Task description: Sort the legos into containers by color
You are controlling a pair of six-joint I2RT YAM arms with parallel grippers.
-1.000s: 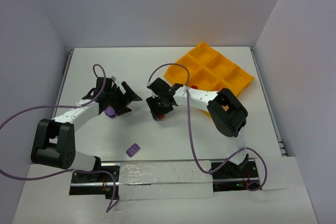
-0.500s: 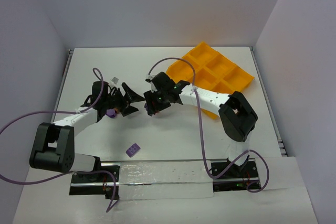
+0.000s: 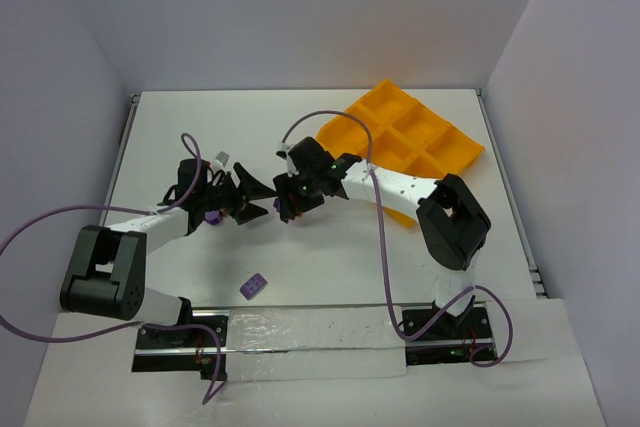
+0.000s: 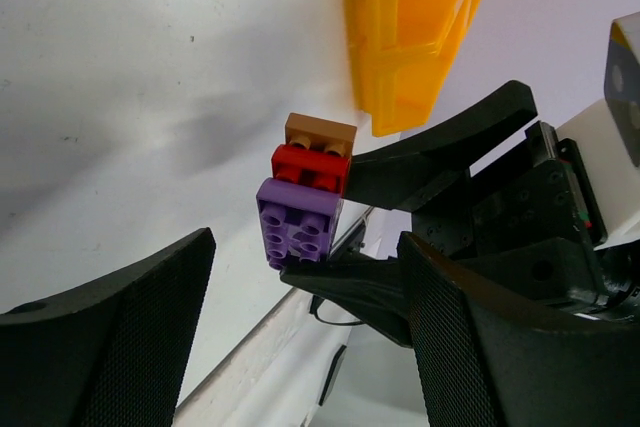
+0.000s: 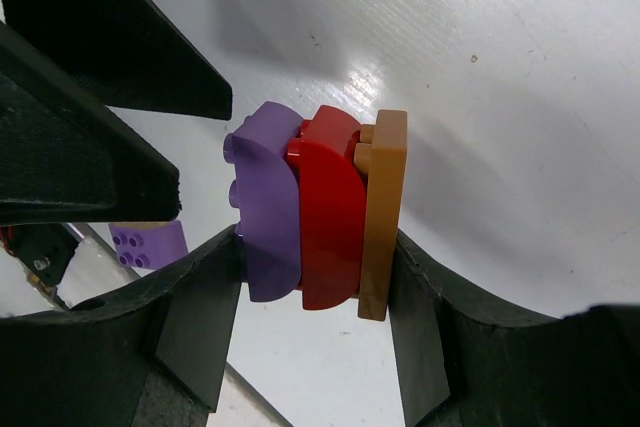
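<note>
White table (image 3: 330,267) centre: right gripper (image 5: 315,237) clamps a purple-red-brown stack (image 5: 325,207) aloft, apparently so the open, empty left gripper (image 3: 250,197) just left of it can pull bricks off.

Sideways stack (image 5: 315,209) pinched in right gripper (image 5: 312,292): purple brick (image 5: 262,197), red brick (image 5: 330,207), brown plate (image 5: 385,212); left gripper (image 5: 205,147) just beside purple end; second purple brick (image 5: 150,244) lying on table (image 5: 500,97).

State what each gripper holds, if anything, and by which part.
The right gripper clamps the three-brick stack, one finger on its purple face, the other on its brown plate. The left gripper holds nothing.
</note>
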